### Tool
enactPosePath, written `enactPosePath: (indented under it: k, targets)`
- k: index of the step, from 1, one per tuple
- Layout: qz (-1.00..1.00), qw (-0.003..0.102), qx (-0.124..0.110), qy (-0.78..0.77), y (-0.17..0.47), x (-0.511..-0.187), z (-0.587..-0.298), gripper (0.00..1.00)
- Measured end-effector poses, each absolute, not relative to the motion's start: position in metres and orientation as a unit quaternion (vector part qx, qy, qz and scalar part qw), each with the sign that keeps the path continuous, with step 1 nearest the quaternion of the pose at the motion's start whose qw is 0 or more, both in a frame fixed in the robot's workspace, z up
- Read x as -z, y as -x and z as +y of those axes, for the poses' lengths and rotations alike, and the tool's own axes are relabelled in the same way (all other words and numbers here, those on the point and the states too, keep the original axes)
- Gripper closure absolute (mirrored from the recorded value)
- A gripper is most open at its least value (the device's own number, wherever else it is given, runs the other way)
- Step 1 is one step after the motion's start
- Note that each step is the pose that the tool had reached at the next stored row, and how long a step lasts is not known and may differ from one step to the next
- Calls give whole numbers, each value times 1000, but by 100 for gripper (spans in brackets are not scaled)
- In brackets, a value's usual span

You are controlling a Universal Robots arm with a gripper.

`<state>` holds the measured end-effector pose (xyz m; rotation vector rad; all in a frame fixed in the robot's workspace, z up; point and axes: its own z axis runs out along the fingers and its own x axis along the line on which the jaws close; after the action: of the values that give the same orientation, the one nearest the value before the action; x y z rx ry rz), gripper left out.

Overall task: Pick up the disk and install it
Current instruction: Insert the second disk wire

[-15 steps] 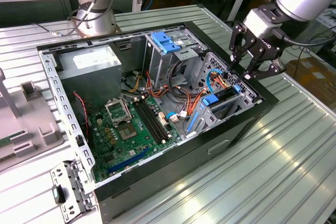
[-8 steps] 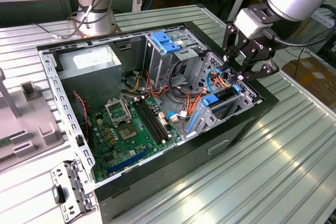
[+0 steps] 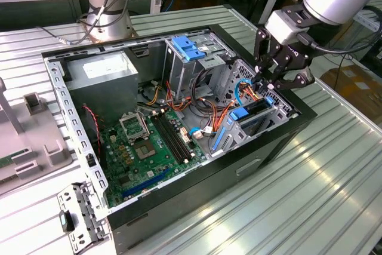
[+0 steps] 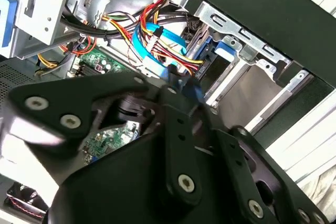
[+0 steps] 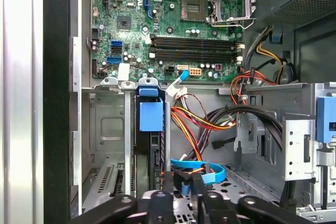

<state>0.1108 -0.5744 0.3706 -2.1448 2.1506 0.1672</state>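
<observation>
The disk, a flat drive framed by blue plastic carrier rails (image 3: 249, 116), sits on edge inside the grey metal drive bay at the open case's front corner, on the exterior view's right. In the first wrist view you mostly see its blue plastic tab and dark thin edge (image 5: 153, 124) slotted between the bay's walls.

Exterior view overlooks the open computer case (image 3: 179, 117); both wrist views peer closely inside.
</observation>
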Motion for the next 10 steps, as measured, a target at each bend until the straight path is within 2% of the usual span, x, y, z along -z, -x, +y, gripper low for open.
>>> enactPosePath:
  k: [3,10]
  targets:
    - [706,50,-55,704,-111,-371,-574,89]
    - [706,50,-55,704,-111,-371,-574,89]
